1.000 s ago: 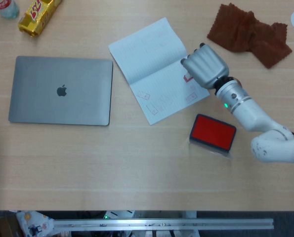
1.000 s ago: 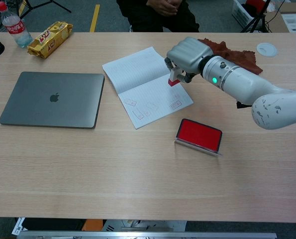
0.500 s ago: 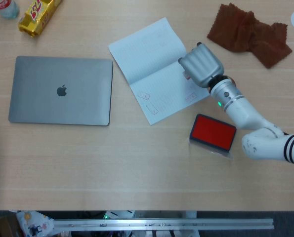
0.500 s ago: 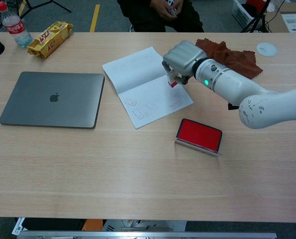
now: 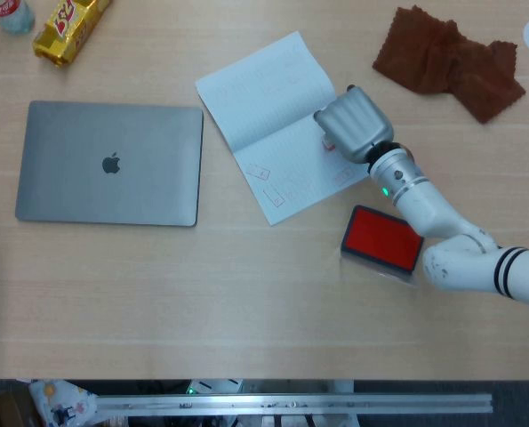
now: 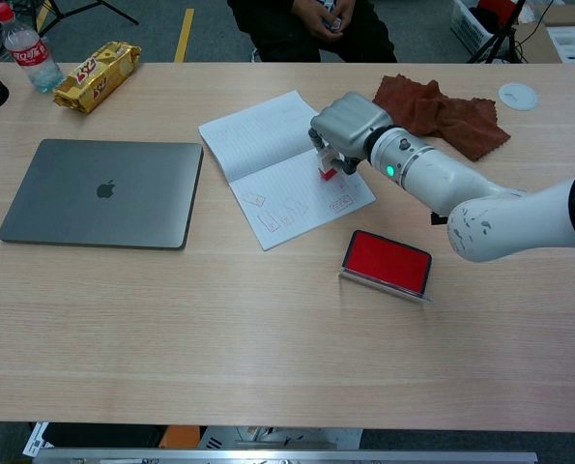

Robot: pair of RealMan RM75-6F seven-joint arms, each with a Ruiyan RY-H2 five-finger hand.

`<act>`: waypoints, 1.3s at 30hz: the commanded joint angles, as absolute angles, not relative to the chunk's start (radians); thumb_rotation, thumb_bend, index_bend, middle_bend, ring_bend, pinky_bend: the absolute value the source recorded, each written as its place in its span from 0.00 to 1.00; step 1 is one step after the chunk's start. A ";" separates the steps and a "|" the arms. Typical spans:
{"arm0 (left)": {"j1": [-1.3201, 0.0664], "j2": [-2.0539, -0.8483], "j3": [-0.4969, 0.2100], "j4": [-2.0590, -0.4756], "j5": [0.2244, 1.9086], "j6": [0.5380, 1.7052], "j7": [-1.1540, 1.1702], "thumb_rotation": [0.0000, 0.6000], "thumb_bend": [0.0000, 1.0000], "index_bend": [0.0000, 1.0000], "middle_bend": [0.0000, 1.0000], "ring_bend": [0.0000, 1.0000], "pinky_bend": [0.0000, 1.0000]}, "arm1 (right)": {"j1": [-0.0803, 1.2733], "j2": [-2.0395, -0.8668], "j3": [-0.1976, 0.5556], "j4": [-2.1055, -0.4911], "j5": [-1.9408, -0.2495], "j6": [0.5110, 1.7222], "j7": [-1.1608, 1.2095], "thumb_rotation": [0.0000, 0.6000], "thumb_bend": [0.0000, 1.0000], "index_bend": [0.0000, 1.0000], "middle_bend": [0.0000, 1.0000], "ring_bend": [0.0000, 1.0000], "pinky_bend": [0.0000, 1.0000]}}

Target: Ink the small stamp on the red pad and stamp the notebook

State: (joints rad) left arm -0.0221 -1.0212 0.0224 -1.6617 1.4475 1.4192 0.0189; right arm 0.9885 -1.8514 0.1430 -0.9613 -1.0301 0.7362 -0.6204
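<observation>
At nine o'clock on the table [image 5: 246, 294] a closed grey laptop [image 5: 110, 163] is seen, well apart from the work. At the centre the open notebook [image 5: 268, 107] lies tilted, with several faint red marks already printed along its lower edge. Toward three o'clock of the page the right hand [image 6: 343, 128] is clenched around the small stamp [image 6: 327, 171], whose red base appears to be at or just above the paper. At five o'clock from the notebook the red pad [image 5: 382, 238] rests open, apart from the page.

The step in hand is judged to be the pressing of the stamp. It is best done with the stamp kept upright, pushed straight down on an unmarked patch, then lifted vertically so that the print is not smeared and the page is not dragged.

In the head view the stamp is almost wholly covered by the hand. Contact with the paper cannot be confirmed. The left hand is shown in neither view. The brown cloth [image 5: 451, 58] lies at one o'clock.
</observation>
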 commanded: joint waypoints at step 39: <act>-0.027 -1.023 0.025 -1.664 1.432 1.398 0.036 1.00 0.27 0.18 0.23 0.27 0.26 | 0.935 -1.939 0.145 -0.799 -1.172 0.727 -0.418 1.00 0.50 1.00 0.81 0.56 0.44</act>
